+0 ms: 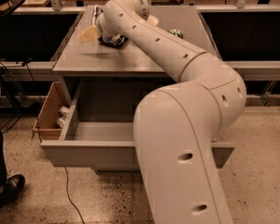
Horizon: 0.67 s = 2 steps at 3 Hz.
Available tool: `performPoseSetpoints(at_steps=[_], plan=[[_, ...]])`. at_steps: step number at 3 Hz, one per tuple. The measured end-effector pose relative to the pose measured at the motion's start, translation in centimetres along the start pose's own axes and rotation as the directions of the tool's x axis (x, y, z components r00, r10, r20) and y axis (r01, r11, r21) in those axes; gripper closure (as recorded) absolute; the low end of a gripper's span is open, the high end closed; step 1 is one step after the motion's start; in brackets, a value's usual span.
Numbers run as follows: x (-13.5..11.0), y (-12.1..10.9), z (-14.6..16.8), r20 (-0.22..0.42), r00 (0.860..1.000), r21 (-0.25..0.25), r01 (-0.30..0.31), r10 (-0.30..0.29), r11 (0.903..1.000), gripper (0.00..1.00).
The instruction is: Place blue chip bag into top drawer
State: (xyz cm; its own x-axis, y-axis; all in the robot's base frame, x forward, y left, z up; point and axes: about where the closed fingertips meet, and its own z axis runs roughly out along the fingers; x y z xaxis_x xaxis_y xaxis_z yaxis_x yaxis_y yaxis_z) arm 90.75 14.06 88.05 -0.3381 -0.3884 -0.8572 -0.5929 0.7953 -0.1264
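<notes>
Grey metal surface (130, 62) carries the blue chip bag (113, 41) at its back left, crumpled, partly hidden by my arm. The tool (94, 31) sits at the bag's left edge; I cannot tell whether it is apart or clamped. Top drawer (91, 153) stands open below. Green can (176, 32) lies right of the arm.

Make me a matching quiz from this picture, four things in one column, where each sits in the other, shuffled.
1 blue chip bag
2 top drawer
3 green can
4 gripper

A pulled open below the table
B on the table's right part
C on the table, partly under the arm
D above the table's left part, beside the bag

Pairs: 1-C, 2-A, 3-B, 4-D
</notes>
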Motion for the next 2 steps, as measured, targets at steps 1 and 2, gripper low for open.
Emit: performPoseSetpoints(at_steps=[1, 2], plan=[[0.1, -0.6, 2.2, -0.004, 1.000, 0.041, 0.029, -0.029, 0.9987, 0.00], [0.7, -1.7, 3.8, -0.023, 0.999, 0.078, 0.049, -0.047, 0.9957, 0.16]])
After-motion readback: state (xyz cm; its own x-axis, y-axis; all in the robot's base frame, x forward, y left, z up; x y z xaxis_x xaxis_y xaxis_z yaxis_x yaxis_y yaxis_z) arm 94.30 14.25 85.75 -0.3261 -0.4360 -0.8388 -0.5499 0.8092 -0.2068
